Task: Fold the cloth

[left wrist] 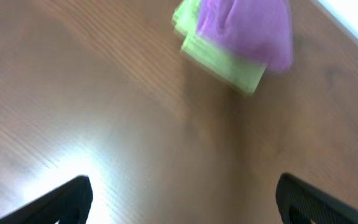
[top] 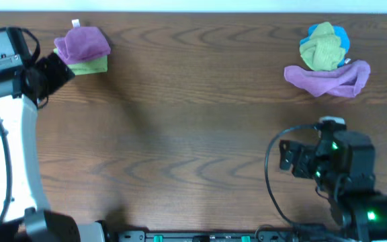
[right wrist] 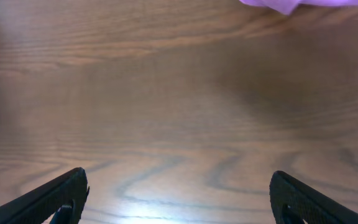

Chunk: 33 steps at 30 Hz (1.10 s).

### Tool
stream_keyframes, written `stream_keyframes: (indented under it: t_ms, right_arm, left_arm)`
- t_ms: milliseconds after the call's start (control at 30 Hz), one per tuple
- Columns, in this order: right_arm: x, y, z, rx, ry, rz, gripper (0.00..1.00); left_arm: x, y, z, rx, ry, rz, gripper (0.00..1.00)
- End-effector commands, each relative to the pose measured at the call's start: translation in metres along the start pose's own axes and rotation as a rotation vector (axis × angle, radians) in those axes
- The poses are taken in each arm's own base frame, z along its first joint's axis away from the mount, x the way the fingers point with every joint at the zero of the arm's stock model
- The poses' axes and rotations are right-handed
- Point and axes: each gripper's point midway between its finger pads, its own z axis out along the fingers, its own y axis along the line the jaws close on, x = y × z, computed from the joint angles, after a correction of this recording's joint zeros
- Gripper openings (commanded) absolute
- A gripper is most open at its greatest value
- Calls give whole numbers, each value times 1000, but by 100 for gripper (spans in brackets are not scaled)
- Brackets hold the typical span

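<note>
Up at 10 o'clock on the surface (top: 193, 134), the cloth (top: 83, 43) sits bunched on top of a folded lime-green cloth (top: 91, 66), its white tag (top: 76, 24) poking out at the far edge. My left gripper (left wrist: 184, 183) hangs near that pile, fingers spread wide. My right gripper (right wrist: 178, 177), down at 5 o'clock, is spread apart too, over wood grain. At 2 o'clock, a second purple cloth (top: 329, 81) lies rumpled under a green-and-blue bundle (top: 324, 46).

- The cloth (top: 82, 43) (left wrist: 244, 28) sat bunched in a soft purple-magenta mound, far left.
- Its small white tag (top: 76, 24) poked up at the far edge.
- It rested on top of a lime-green folded cloth (top: 93, 65) (left wrist: 222, 62).
</note>
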Motion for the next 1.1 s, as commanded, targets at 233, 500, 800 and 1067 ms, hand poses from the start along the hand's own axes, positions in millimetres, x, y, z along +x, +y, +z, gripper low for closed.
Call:
stream_keyframes:
  t_ms: [233, 500, 800, 1067]
  right_arm:
    - [35, -4, -9, -134, -137, 66, 94]
    - [26, -3, -14, -139, -192, 49, 99]
    - [24, -2, -14, -140, -202, 45, 99]
    - [30, -3, -13, -138, -176, 53, 99]
  left_arm:
    - [86, 18, -20, 34, 210, 28, 95]
    - [179, 27, -16, 185, 309, 11, 95]
    - [234, 11, 2, 447, 280, 25, 95]
    - [233, -2, 39, 588, 147, 73, 95]
